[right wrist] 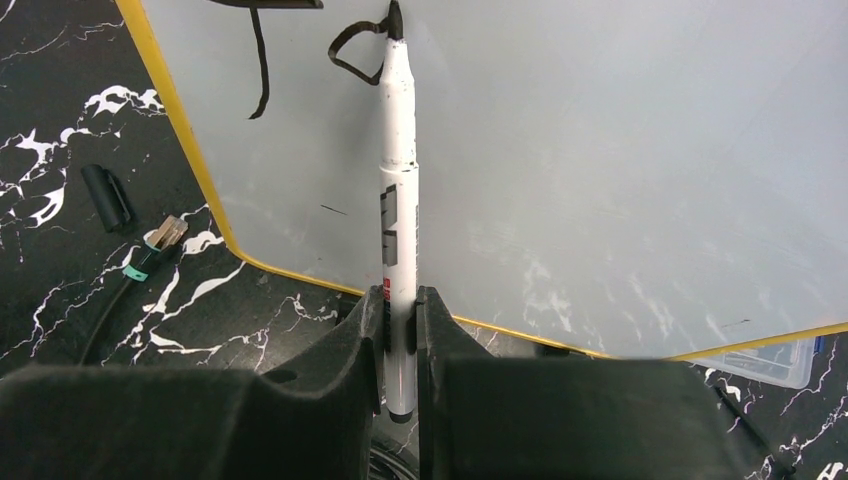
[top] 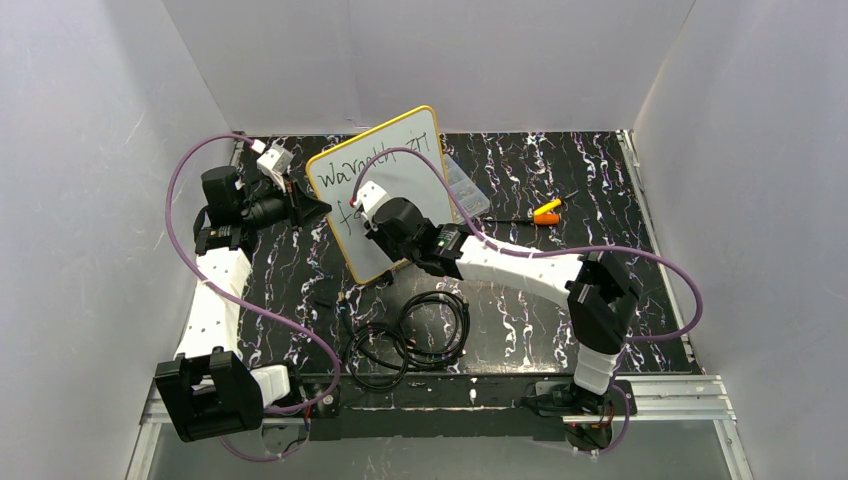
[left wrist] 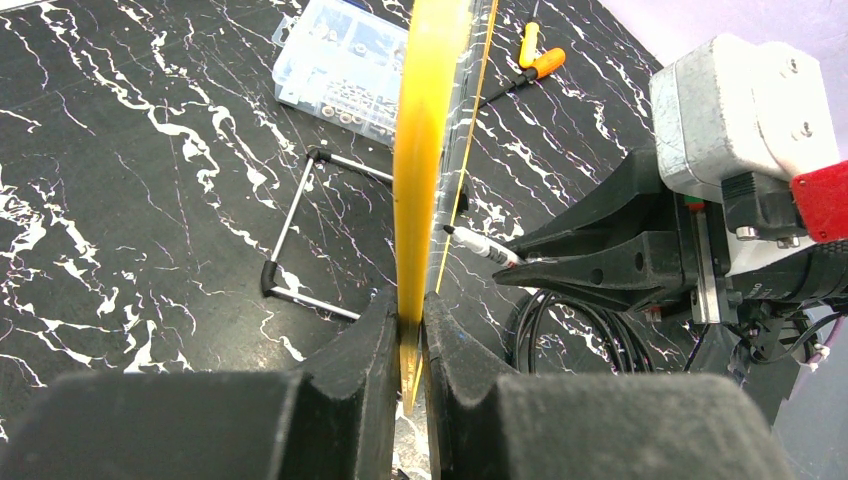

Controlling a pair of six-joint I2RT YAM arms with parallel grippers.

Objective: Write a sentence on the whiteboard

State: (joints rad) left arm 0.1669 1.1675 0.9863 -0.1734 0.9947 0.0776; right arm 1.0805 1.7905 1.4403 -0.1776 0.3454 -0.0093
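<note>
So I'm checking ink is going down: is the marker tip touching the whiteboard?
Touching. In the right wrist view the marker has its black tip on the whiteboard, at a stroke's end.

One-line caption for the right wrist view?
Right end effector grips a white marker, its tip touching the whiteboard at the end of a black stroke.

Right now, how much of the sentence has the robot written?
Done: the top line, roughly "Warmth of", is on the whiteboard. In hand: the left pincer clamps the board's edge while the right pincer holds the marker, tip on the second line, just begun. Left: the remaining words.
</note>
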